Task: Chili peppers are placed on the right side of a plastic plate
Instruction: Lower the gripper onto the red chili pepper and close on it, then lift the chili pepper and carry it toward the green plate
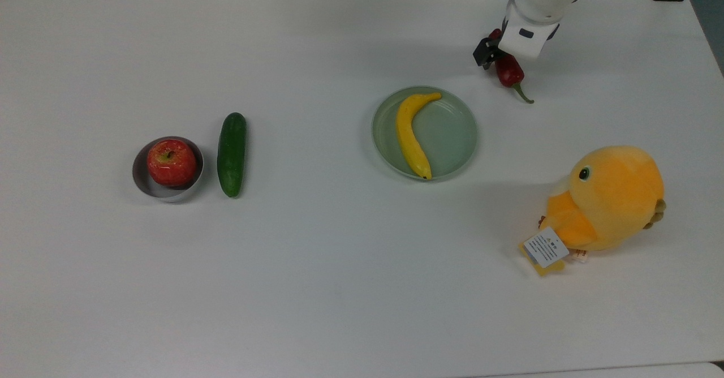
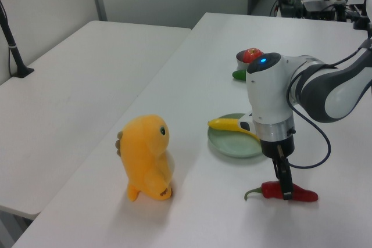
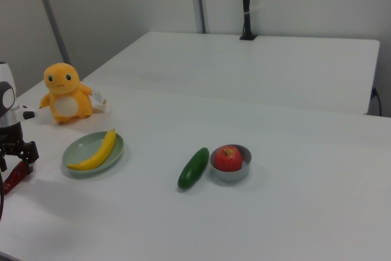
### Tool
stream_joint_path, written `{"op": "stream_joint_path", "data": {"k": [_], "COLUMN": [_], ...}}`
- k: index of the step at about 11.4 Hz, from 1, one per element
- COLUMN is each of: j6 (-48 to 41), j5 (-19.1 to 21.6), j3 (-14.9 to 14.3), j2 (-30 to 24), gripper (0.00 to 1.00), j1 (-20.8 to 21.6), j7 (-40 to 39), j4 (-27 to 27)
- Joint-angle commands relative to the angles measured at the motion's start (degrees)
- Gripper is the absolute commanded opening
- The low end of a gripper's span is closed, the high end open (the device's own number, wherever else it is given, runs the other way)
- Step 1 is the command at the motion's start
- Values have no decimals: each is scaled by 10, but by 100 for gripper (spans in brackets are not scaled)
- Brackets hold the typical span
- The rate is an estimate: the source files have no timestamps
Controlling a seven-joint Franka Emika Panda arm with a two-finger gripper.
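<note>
The dark-red chili pepper [image 1: 510, 73] lies on the white table beyond the plate's far right rim in the top view, its green stem pointing toward the plush toy. My gripper [image 1: 500, 60] is down at table level over the pepper's thick end, open, with a finger on either side of it. The left view has one dark finger [image 2: 285, 183] standing in front of the pepper [image 2: 299, 192]. The pale green plastic plate [image 1: 452, 134] holds a yellow banana [image 1: 409, 134] on its left half in the top view. In the right view the pepper [image 3: 14, 176] lies under the gripper [image 3: 14, 161].
An orange plush toy [image 1: 608, 201] with a paper tag stands near the plate, at the top view's right. A cucumber [image 1: 232, 154] lies beside a grey bowl [image 1: 141, 183] holding a red apple [image 1: 171, 162] at the top view's left.
</note>
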Motion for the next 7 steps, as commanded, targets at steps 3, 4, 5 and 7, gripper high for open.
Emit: {"op": "stream_joint_path", "data": {"k": [3, 4, 5, 7], "j6": [52, 53, 55, 56], "j5": [-23, -24, -24, -24], "j3": [0, 0, 0, 0], "j2": [-4, -4, -4, -6], "gripper": [2, 0, 0, 0], "j1": [7, 7, 5, 3], "j7": [18, 17, 17, 16], "j4": [-24, -24, -24, -19]}}
